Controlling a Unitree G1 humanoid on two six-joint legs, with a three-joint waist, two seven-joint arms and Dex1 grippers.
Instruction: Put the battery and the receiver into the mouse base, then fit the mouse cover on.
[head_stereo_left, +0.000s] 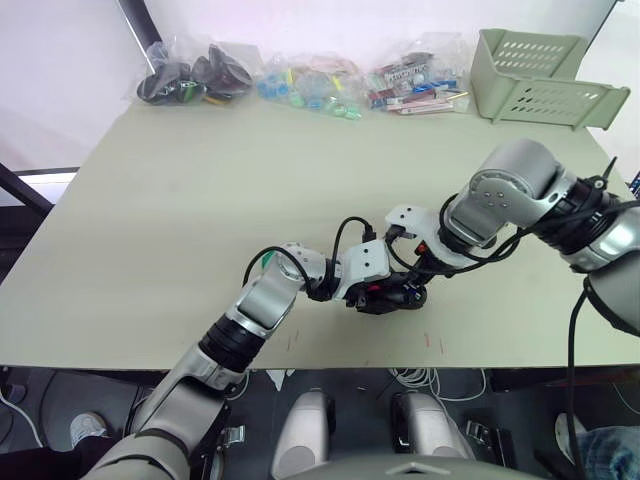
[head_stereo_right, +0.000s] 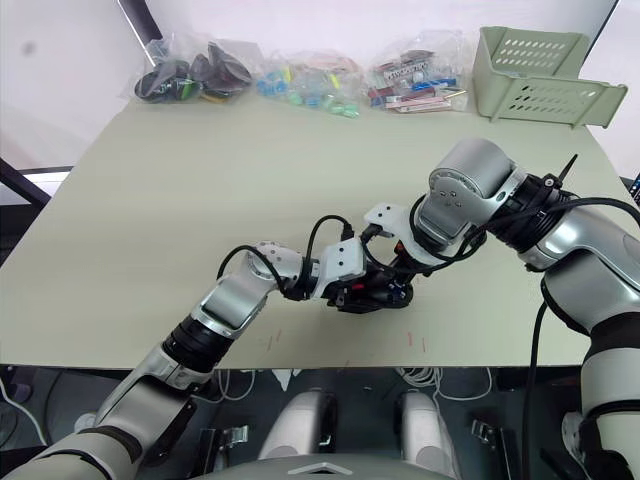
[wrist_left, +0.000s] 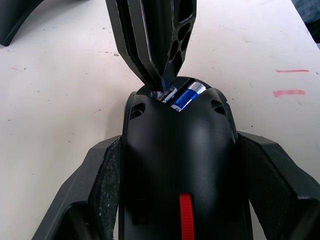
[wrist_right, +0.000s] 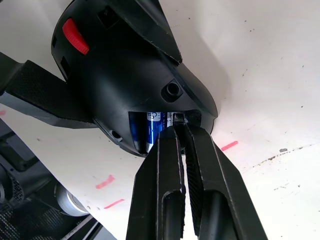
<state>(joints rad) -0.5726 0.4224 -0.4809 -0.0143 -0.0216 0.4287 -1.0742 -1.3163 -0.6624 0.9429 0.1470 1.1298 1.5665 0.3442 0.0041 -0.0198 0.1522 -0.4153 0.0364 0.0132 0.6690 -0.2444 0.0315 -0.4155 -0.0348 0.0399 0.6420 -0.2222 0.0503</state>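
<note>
Near the front edge of the table (head_stereo_left: 150, 200), toward 6 o'clock of the head view, sits the mouse base (head_stereo_left: 388, 297), clamped at both flanks by the left gripper (wrist_left: 177, 200), fingers (wrist_left: 100, 185) spread to the body's width and pressing on it. Red patch (wrist_left: 185, 220) on the base near the left wrist; long axis of the body running away from that wrist, recessed end pointing toward 3 o'clock in the head view, at the right gripper (wrist_right: 181, 135). Inside the recess, the battery (wrist_right: 154, 131), blue, lying along the same axis, one silver end (wrist_left: 197, 89) showing at the rim. Right gripper tips at this open end of the base, just beside the battery, fingers (wrist_right: 165, 165) closed to a very narrow gap; cannot tell if something small is pinched there. At 12 o'clock, along the far edge, clear bags of small parts (head_stereo_left: 310, 82); at 1 o'clock a green basket (head_stereo_left: 540, 80), well apart from the mouse base.
</note>
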